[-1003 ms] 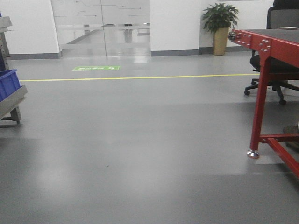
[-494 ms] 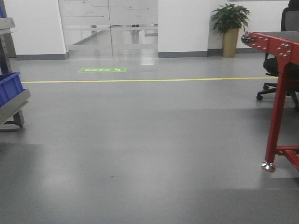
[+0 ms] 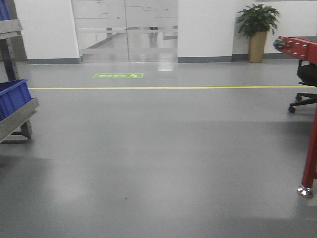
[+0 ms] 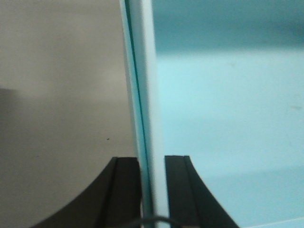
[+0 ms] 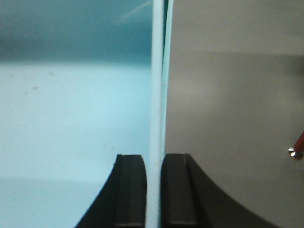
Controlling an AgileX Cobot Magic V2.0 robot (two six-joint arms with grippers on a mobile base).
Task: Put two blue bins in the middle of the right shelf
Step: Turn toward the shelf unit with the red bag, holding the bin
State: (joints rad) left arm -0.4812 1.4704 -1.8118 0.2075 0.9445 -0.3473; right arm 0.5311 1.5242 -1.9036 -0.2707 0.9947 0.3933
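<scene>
Left gripper (image 4: 152,164): clamped on the left wall of the pale blue bin (image 4: 228,118), one black finger (image 4: 124,190) outside the wall and one inside
Right gripper (image 5: 153,159): clamped on the same bin's opposite wall, one finger on each face
Bin position: carried between the two arms above the floor (image 4: 61,104), its hollow lying inward of each gripper
Second bin: a thin teal edge runs along the gripped wall; I cannot tell whether that is another bin nested there
Bin axis: the gripped walls run straight away from each wrist camera; which side is the long one cannot be told
Nearer arm: neither, since both hold the bin from opposite sides
Beyond the bin's right wall: a foot of the red table (image 5: 295,152)
Right shelf middle tier: not made out; the front view shows only a rack (image 3: 17,116) holding a dark blue bin (image 3: 14,96), and how it lies from the pale bin is unclear
Judgement: the coming move likely depends on finding and facing the shelf, both grips kept
</scene>
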